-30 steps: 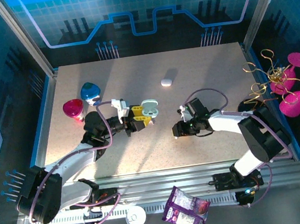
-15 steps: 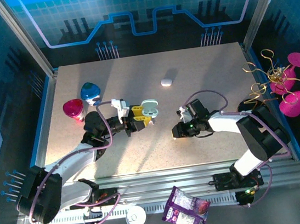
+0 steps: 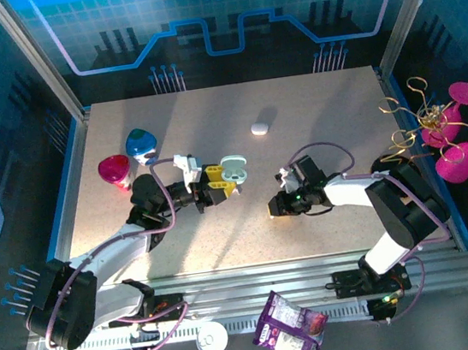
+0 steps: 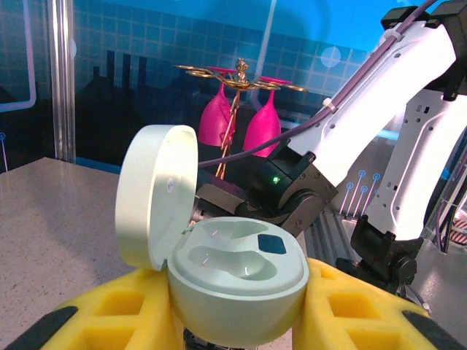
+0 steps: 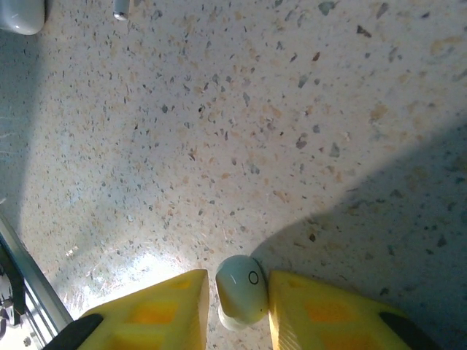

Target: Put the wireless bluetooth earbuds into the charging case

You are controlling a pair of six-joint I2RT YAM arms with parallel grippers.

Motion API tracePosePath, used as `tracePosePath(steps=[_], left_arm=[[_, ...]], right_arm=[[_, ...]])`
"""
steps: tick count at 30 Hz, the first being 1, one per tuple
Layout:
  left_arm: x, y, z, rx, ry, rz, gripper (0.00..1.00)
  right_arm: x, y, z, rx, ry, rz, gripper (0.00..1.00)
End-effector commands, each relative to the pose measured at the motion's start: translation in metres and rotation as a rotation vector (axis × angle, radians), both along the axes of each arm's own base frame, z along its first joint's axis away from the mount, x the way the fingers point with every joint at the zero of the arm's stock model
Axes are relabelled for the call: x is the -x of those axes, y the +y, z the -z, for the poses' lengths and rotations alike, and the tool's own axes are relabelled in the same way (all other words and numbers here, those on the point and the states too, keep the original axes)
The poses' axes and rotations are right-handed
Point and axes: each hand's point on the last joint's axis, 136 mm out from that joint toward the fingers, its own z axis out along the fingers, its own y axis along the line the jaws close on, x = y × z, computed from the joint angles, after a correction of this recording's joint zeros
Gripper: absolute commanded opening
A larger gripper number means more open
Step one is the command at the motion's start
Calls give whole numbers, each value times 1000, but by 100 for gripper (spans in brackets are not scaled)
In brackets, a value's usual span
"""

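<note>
My left gripper [image 3: 217,180] is shut on the mint charging case [image 3: 233,169], held between its yellow pads [image 4: 102,321]. The case [image 4: 237,281] sits upright, its lid [image 4: 157,193] swung open and both wells bare. Low over the table to the right of the case, my right gripper [image 3: 274,207] straddles one small pale earbud [image 5: 241,288] that lies on the tabletop. The right pad [image 5: 306,306] touches the earbud. A thin gap shows between the earbud and the left pad [image 5: 175,306]. Another tiny earbud [image 5: 120,9] lies farther off.
A closed white case [image 3: 260,127] rests mid-table towards the back. Red [image 3: 114,169] and blue [image 3: 140,142] cups stand at the left. Pink glasses on a gold rack [image 3: 453,133] sit off the right edge. A snack bag [image 3: 289,327] lies by the front rail.
The right gripper's jaws have narrowed around the earbud. The left arm and the case have not moved.
</note>
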Motion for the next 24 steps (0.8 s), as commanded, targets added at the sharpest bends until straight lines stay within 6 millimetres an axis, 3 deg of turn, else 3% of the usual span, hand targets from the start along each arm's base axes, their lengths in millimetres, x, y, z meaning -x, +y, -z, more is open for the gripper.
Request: tracePosePath(steps=[1, 10, 16, 20, 24], left_arm=[[1, 2, -7, 12, -40, 3, 35], [1, 2, -6, 11, -40, 1, 35], [-1, 3, -4, 10, -41, -7, 35], [-5, 3, 0, 4, -31, -23, 35], [-9, 1, 4, -1, -24, -29, 35]], right_arm=[[0, 4, 3, -17, 25, -6, 26], [-1, 1, 3, 0, 19, 6, 18], [-7, -6, -14, 35, -41, 35, 16], [-14, -27, -30, 157, -107, 84, 16], [-23, -64, -47, 374, -169, 176, 16]])
